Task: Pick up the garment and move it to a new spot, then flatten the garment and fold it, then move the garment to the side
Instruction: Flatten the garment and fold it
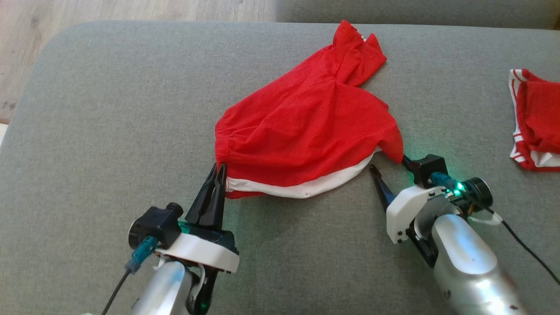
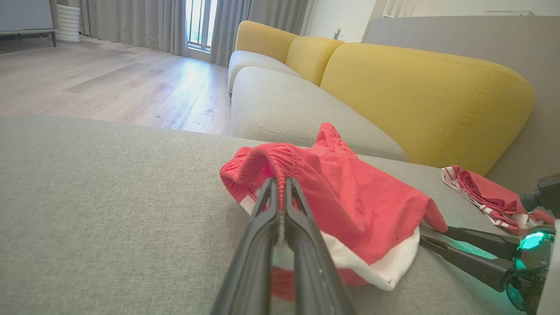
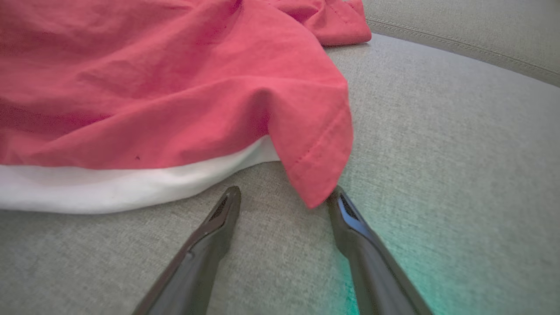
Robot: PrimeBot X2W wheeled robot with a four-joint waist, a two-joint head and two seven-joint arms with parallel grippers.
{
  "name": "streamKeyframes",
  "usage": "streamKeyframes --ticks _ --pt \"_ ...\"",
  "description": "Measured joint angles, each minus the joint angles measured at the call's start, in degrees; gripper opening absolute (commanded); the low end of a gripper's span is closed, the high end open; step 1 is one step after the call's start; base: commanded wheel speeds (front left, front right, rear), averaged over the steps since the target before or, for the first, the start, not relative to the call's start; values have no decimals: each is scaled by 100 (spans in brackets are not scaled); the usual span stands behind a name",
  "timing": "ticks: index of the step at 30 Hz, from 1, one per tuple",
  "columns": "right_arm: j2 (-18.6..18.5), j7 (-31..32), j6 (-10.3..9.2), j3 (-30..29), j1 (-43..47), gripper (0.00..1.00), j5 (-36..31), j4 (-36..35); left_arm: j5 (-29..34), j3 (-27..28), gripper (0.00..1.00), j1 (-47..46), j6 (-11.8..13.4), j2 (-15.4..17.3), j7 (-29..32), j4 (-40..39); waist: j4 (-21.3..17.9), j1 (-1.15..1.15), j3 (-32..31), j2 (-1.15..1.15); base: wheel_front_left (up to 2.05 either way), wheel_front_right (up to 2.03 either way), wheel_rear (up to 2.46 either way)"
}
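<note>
The garment [image 1: 306, 127] is a pair of red shorts with a white inner lining, rumpled on the grey cushion [image 1: 109, 109]. My left gripper [image 1: 220, 168] is shut on the elastic waistband at the garment's near left corner; in the left wrist view the gathered waistband [image 2: 280, 170] is pinched between the fingers [image 2: 262, 210]. My right gripper [image 1: 387, 162] stands open at the near right corner. In the right wrist view the red hem corner [image 3: 315, 175] hangs between the two tips, touching the right fingertip [image 3: 345, 205]. The white lining [image 3: 131, 186] shows beneath the red.
A second red and white garment [image 1: 536, 120] lies at the cushion's right edge. Wooden floor [image 1: 26, 52] lies beyond the cushion's far left. In the left wrist view a yellow-backed sofa [image 2: 415, 92] stands behind.
</note>
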Motion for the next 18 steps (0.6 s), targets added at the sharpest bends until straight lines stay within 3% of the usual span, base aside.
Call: streamKeyframes --ticks 8,9,10,18 --pt "-35 5 0 105 -190 100 1 159 -2 -88 0 -4 0 4 0 19 45 0 26 0 0 0 0" --pt "-38 5 0 112 -195 42 2 169 -2 -90 0 -4 0 8 0 23 49 0 23 0 0 0 0" --pt "-40 1 0 121 -195 0 4 176 -2 -90 0 -4 0 14 0 27 52 0 19 0 0 0 0" --pt "-159 -75 0 214 -194 0 168 236 -1 -57 0 -3 0 43 0 64 21 0 -90 0 0 0 0"
